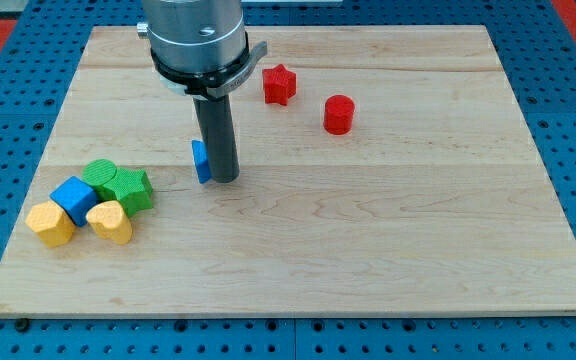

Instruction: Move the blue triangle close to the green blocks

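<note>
The blue triangle (201,161) lies left of the board's middle, mostly hidden behind my rod. My tip (225,180) touches its right side. Two green blocks sit at the view's left: a green cylinder (101,174) and a green star (131,189) pressed together. The blue triangle is a short gap to the right of the green star.
A blue cube (74,199), a yellow block (50,223) and a yellow heart (111,221) cluster against the green blocks. A red star (279,84) and a red cylinder (339,114) sit at the upper middle. The wooden board (388,240) rests on a blue pegboard.
</note>
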You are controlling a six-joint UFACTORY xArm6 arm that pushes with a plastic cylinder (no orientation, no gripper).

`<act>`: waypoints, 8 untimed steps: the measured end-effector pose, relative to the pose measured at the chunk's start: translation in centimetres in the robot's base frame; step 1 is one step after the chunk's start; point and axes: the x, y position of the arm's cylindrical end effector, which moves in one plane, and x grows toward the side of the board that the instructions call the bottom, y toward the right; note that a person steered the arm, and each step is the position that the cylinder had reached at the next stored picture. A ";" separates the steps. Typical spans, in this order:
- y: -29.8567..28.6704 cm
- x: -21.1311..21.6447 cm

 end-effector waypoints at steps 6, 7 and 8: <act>-7.9 -2.0; -1.9 -2.0; 9.4 -1.9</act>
